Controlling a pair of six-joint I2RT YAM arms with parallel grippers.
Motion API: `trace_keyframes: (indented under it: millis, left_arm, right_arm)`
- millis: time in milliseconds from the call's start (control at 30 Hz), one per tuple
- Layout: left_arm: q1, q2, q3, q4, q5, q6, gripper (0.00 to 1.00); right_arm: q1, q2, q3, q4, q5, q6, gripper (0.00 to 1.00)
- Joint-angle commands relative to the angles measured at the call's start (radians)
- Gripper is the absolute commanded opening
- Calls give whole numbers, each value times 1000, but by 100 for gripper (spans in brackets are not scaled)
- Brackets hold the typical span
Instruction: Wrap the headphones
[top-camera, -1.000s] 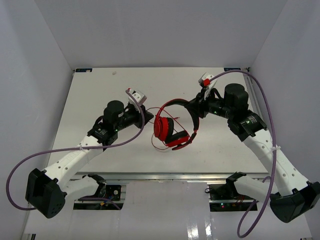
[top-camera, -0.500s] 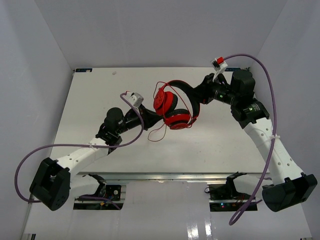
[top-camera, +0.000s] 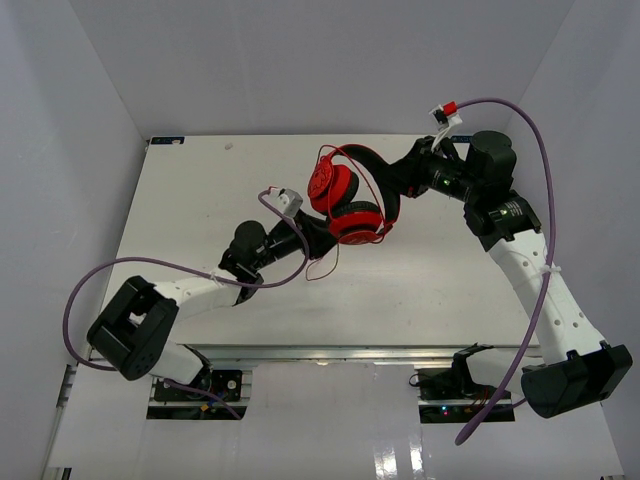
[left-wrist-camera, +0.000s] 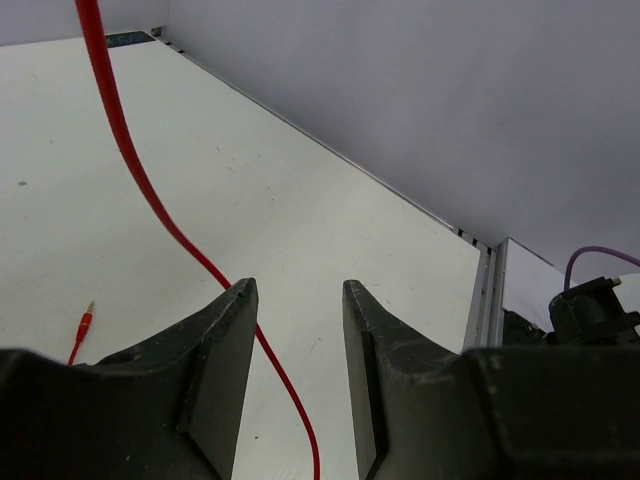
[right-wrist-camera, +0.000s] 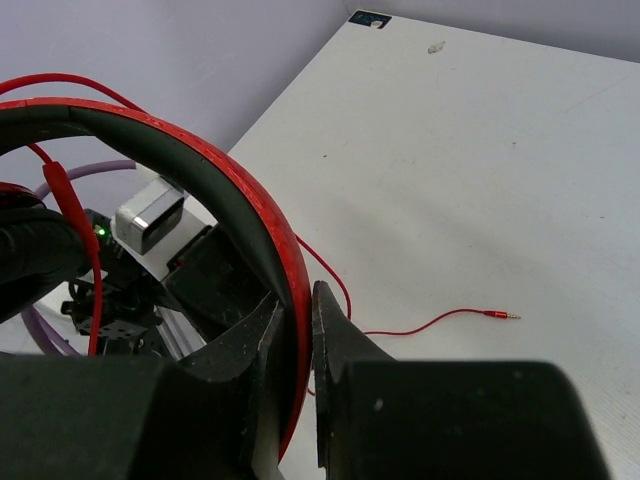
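The red headphones (top-camera: 345, 197) hang in the air above the middle of the table. My right gripper (top-camera: 398, 186) is shut on their black-and-red headband (right-wrist-camera: 215, 170), which sits pinched between the jaws of my right gripper (right-wrist-camera: 297, 300). The thin red cable (top-camera: 322, 262) dangles from the ear cups to the table, and its plug (right-wrist-camera: 500, 314) lies on the surface. My left gripper (top-camera: 312, 233) is open just below and left of the ear cups. In the left wrist view the cable (left-wrist-camera: 150, 195) runs down past the left fingertip and shows in the gap of my left gripper (left-wrist-camera: 297, 290), not clamped.
The white table (top-camera: 200, 200) is walled by grey panels on three sides. Purple arm cables (top-camera: 540, 190) loop beside both arms. The table's metal edge rail (left-wrist-camera: 485, 290) lies to the right in the left wrist view.
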Motion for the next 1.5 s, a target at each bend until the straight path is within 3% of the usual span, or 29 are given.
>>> trace_keyframes:
  millis: [0, 133, 300, 600, 700, 800, 900, 1033, 1200, 1467]
  left_arm:
    - [-50, 69, 13, 53, -62, 35, 51]
    - [-62, 98, 12, 44, -54, 42, 50]
    - [-112, 144, -3, 37, 2, 37, 38]
    - [-214, 208, -88, 120, -57, 33, 35]
    - [-236, 238, -89, 100, -60, 50, 29]
    - [-254, 247, -102, 101, -75, 57, 6]
    - [-276, 221, -103, 77, -109, 55, 0]
    - [-377, 144, -77, -21, -255, 79, 0]
    - [-473, 155, 43, -205, -310, 79, 0]
    - [-594, 114, 261, -600, -327, 103, 0]
  right_arm:
    - [-7, -15, 68, 74, -33, 55, 8]
    - [-10, -13, 77, 72, -30, 55, 8]
    - [-22, 0, 98, 69, 10, 73, 8]
    - [-40, 9, 113, 65, 32, 86, 8]
    - [-49, 8, 119, 65, 33, 87, 8]
    - [-59, 4, 119, 65, 38, 80, 8]
    - [-62, 2, 116, 58, 68, 73, 8]
    - [-59, 0, 126, -15, 334, 106, 8]
    - [-43, 18, 84, 12, 550, 119, 8]
    - [73, -11, -169, 207, 986, -130, 8]
